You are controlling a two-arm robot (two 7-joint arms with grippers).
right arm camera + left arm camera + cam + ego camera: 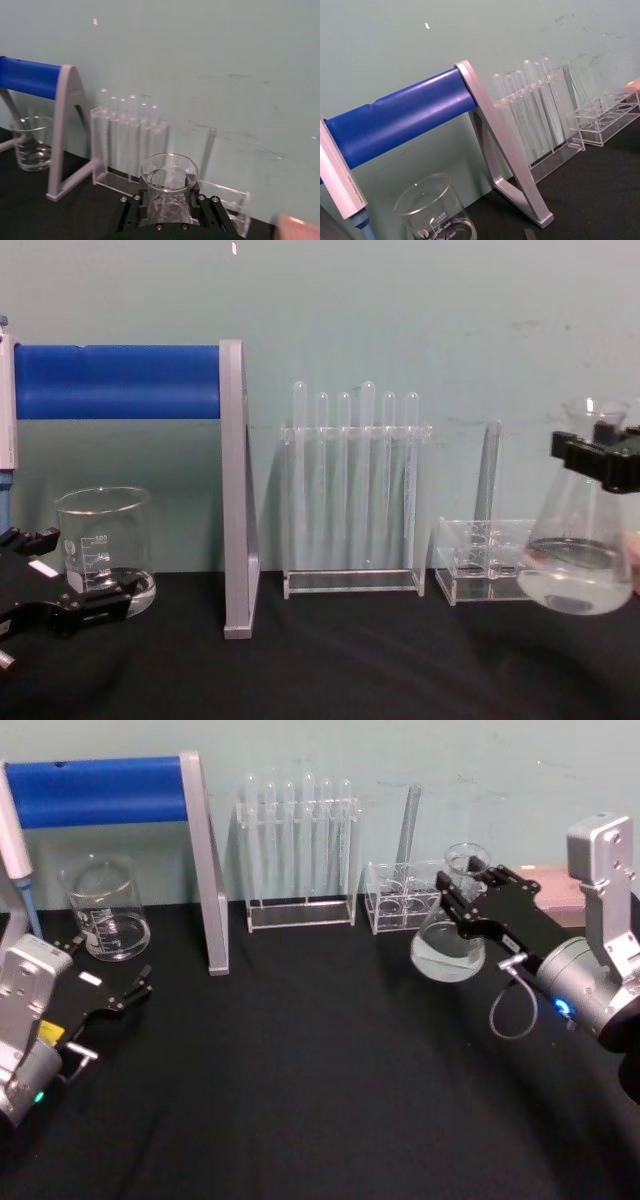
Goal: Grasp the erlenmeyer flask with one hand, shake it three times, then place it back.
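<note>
While the flask (447, 950) is clamped by the right tool (470, 888), far right | grasp done; put-back pending | left tool (108, 962) open, parked.

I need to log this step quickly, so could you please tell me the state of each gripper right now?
Left gripper: open, holding nothing.
Right gripper: closed on the neck of the erlenmeyer flask.

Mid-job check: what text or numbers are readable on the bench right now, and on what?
"500", "400", "300": scale on the beaker, left wrist view.
White label on the open left gripper, parked beside the beaker: too small to read.
Yellow sticker on that arm: too small.
Flask, held at its neck by the right gripper: markings unreadable.
</note>
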